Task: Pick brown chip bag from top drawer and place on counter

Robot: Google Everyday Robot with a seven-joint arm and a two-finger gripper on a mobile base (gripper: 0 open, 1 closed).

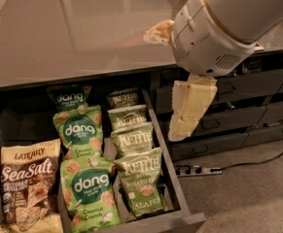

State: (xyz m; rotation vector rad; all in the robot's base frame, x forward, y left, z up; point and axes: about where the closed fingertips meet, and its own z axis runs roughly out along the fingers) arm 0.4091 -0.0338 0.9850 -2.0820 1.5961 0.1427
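The brown chip bag (28, 186), dark brown and tan with "Sea Salt" lettering, lies at the front left of the open top drawer (180, 212). The drawer is pulled out below the glossy grey-brown counter (82, 33). My gripper (188, 108), cream-coloured, hangs from the big white arm (219, 28) to the right of the drawer, over the closed drawer fronts. It is well apart from the brown bag and holds nothing that I can see.
Green "dang" bags (87, 188) fill the drawer's middle row and green "Kettle" jalapeno bags (141, 178) its right row. Narrower dark drawers with handles (238, 110) stand at right. A power strip (197, 170) and cable lie on the floor.
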